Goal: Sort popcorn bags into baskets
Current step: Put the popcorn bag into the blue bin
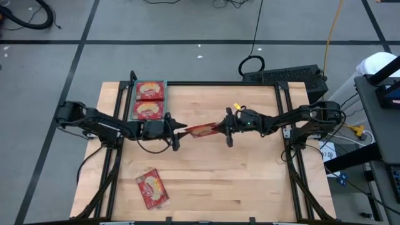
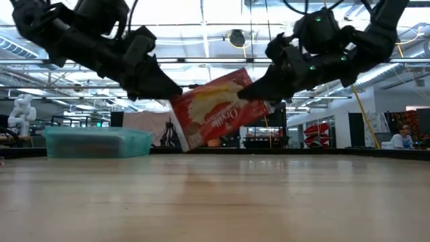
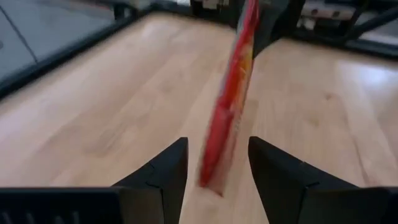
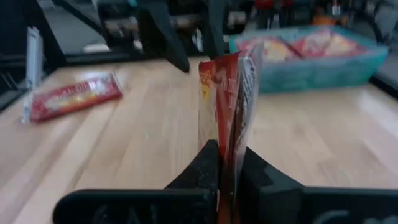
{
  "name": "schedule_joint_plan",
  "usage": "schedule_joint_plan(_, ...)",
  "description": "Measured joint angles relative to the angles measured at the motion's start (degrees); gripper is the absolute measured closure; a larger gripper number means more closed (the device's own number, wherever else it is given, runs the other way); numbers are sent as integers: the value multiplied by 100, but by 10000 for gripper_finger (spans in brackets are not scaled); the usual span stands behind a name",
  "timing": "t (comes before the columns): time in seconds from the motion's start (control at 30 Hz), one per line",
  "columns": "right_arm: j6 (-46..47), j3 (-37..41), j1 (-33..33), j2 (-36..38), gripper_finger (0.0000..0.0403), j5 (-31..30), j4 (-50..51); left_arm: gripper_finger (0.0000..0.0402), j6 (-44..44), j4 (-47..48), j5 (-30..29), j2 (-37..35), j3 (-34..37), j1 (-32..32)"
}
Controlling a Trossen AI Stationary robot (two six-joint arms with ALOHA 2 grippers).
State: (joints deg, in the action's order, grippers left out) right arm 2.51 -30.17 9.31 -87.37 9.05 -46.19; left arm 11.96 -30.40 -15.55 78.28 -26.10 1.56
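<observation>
1. Right gripper (image 4: pixel 229 163) is clamped on one end of a red popcorn bag (image 1: pixel 201 130), held mid-air above table centre, tilted.
2. Left gripper (image 3: pixel 217 163): fingers spread, one each side of the bag's other end, w/ a gap both sides in the left wrist view.
3. Teal basket (image 1: pixel 132 100) at the far-left corner, 2 bags inside.
4. Another bag (image 1: pixel 153 188) lies flat near the front-left edge, well apart.
5. Wooden table (image 1: pixel 250 181) under the arms.

Glossy foil popcorn bag (image 2: pixel 213 107); translucent teal plastic basket (image 2: pixel 97 142); smooth pale wood table (image 1: pixel 250 181).
</observation>
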Motion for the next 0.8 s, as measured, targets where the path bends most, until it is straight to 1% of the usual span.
schedule_joint_plan(0.1,-43,134,-5,4,394,17,-479,229,-200,-443,4,-2,198,-36)
schedule_joint_plan(0.2,-52,155,-4,-54,394,13,-772,229,-359,-800,71,0,223,-69)
schedule_joint_plan(0.3,-141,153,-24,-52,394,11,-1028,229,-595,-1246,409,81,217,-136)
schedule_joint_plan(0.4,-217,151,-45,-52,394,37,-1231,233,-706,-1405,501,131,216,-193)
schedule_joint_plan(0.43,-208,151,-50,-52,394,56,-1307,241,-756,-1506,504,127,216,-208)
schedule_joint_plan(0.5,-203,149,-45,-50,394,134,-1437,269,-869,-1624,510,123,216,-245)
schedule_joint_plan(0.57,-209,149,-42,-52,394,136,-1495,311,-980,-1731,624,88,216,-290)
schedule_joint_plan(0.63,-213,149,-42,-52,394,137,-1670,361,-1084,-1733,860,-20,162,-379)
schedule_joint_plan(0.67,-217,151,-42,-43,393,139,-1738,377,-1114,-1671,965,-97,129,-429)
schedule_joint_plan(0.73,-286,137,-42,-46,384,114,-1846,381,-1159,-1489,1154,-307,106,-561)
schedule_joint_plan(0.8,-315,136,-46,-48,360,-43,-1869,373,-1224,-1059,1354,-630,54,-726)
